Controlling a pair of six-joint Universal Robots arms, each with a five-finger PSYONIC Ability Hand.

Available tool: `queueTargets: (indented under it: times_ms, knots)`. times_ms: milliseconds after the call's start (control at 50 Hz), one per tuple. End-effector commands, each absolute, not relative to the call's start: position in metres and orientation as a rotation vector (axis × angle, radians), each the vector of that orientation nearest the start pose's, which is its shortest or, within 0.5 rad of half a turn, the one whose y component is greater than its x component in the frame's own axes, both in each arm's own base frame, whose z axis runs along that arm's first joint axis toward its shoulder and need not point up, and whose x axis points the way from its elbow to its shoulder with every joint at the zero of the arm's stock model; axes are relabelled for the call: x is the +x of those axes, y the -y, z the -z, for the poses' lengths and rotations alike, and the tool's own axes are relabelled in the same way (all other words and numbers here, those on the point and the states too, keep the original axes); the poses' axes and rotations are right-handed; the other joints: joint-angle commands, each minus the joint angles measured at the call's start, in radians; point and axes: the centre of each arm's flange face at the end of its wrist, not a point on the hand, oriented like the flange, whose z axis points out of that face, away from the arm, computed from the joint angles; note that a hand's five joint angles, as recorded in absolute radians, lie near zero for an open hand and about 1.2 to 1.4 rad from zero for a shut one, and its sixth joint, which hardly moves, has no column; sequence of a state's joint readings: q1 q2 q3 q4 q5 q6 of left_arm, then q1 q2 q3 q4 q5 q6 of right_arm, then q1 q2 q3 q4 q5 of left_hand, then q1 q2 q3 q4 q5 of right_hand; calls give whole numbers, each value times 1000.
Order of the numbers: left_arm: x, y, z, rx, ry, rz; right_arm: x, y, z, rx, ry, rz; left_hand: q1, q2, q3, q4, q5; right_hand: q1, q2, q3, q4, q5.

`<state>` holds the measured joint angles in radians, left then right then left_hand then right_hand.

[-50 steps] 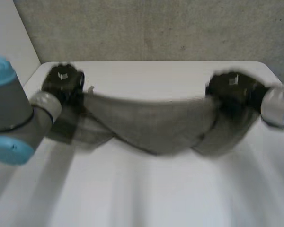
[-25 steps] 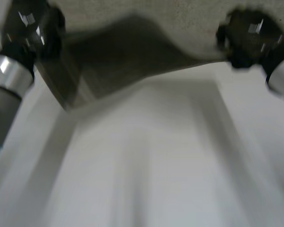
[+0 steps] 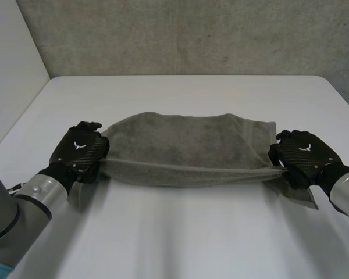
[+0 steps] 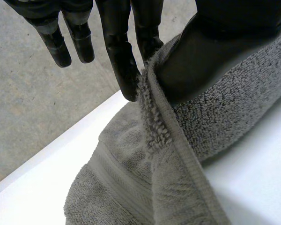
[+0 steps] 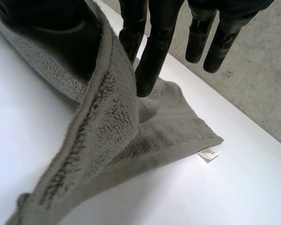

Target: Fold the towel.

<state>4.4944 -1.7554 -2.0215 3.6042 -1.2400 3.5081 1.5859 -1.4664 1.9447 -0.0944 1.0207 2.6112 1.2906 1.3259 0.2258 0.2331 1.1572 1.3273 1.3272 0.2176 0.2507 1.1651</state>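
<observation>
A grey towel (image 3: 186, 142) lies spread across the middle of the white table (image 3: 180, 232), its long sides running left to right. My left hand (image 3: 78, 152) holds the near left corner, and in the left wrist view the hem (image 4: 166, 140) is pinched between thumb and fingers (image 4: 124, 61). My right hand (image 3: 302, 156) holds the near right corner, and the right wrist view shows the towel (image 5: 103, 126) pinched against the thumb by its fingers (image 5: 152, 56). The near edge runs taut between both hands. A towel corner (image 3: 302, 195) pokes out below the right hand.
A grey concrete wall (image 3: 186, 35) stands behind the table's far edge, and a pale wall (image 3: 11, 58) rises at the left. A small white label (image 5: 209, 153) sticks out from the towel's far right corner.
A second ago both hands held the towel hanging near the table's far side, then swung it up. Now they have come down nearer to me and the towel lies on the table.
</observation>
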Motion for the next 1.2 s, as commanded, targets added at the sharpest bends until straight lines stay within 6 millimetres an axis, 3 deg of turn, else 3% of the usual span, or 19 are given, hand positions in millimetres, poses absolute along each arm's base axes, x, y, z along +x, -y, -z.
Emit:
queueTargets:
  times_ms: [20,100,160,280,420,720,760,780,820,880,960,1000,1200]
  knots:
    - [-222,258,-152,1019,-2310,2087,185,253,-191,-1005,-2166,1711,106,70,-51,-59,65,69,69,-43,-76,57]
    - [-219,263,-134,982,-2360,2003,186,251,-189,-1006,-2166,1700,74,39,-51,-59,33,69,69,-43,-76,57]
    - [-220,263,-127,980,-2374,1968,186,250,-188,-1006,-2166,1696,-280,-315,-51,-59,-321,69,69,-43,-76,57]
    - [-218,262,-123,940,-2350,1916,186,249,-188,-1007,-2167,1691,-565,-601,-51,-59,-606,69,69,-43,-76,57]
    - [-217,261,-123,929,-2315,1882,183,251,-187,-990,-2189,1695,-625,-660,-51,-59,-666,69,69,-43,-76,57]
    - [-208,246,-127,917,-2330,1800,173,255,-184,-937,-2263,1644,-522,-558,-51,-59,-563,69,69,-43,-76,57]
    - [-207,242,-134,923,-2338,1789,173,255,-181,-934,-2270,1629,-242,-277,-51,-59,-283,69,69,-43,-76,57]
    - [-207,242,-134,923,-2338,1789,173,256,-178,-931,-2276,1615,-240,-276,-51,-59,-281,69,69,-43,-76,57]
    - [-205,241,-141,910,-2331,1799,173,257,-175,-927,-2285,1599,104,69,-51,-59,63,69,69,-43,-76,57]
    - [-203,242,-144,897,-2324,1808,173,257,-170,-923,-2294,1575,106,70,-51,-59,65,69,69,-43,-76,57]
    - [-198,247,-150,865,-2310,1824,173,258,-163,-917,-2310,1542,106,70,-51,-59,65,-346,-346,-43,-76,-358]
    - [-196,249,-150,854,-2310,1821,174,259,-161,-915,-2316,1530,106,70,-51,-59,65,-396,-396,-43,-76,-409]
    - [-189,258,-153,809,-2301,1825,173,262,-154,-905,-2337,1503,106,70,-51,-59,65,-408,-408,-43,-76,-421]
